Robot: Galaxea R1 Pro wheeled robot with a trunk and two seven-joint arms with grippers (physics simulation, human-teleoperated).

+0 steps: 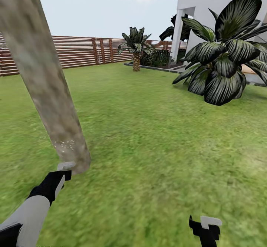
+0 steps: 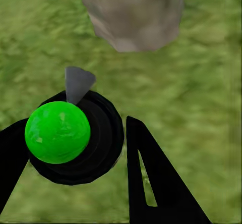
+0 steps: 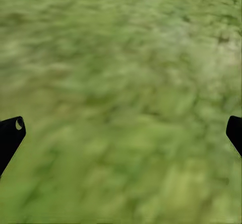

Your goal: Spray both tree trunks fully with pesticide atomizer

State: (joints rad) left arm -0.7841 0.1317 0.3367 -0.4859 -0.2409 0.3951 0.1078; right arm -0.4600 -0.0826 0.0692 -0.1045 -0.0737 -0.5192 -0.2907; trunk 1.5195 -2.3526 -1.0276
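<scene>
A thick, mottled grey-tan tree trunk [image 1: 44, 80] leans across the left of the head view and meets the grass [image 1: 155, 135] at its base. Pale specks dot the bark low down. My left gripper [image 1: 61, 174] sits right beside that base, shut on the pesticide atomizer [image 2: 58, 132], a black body with a bright green ball top. The atomizer's grey nozzle [image 2: 77, 82] points at the trunk's foot [image 2: 133, 17]. Low at the right, my right gripper [image 1: 205, 224] hangs open over bare grass, its fingertips [image 3: 11, 129] wide apart.
A short palm [image 1: 136, 48] stands far back by the brown slat fence [image 1: 81, 50]. A large dark-leaved plant [image 1: 222, 65] grows at the right in front of the white house [image 1: 215, 2]. Open lawn lies between them.
</scene>
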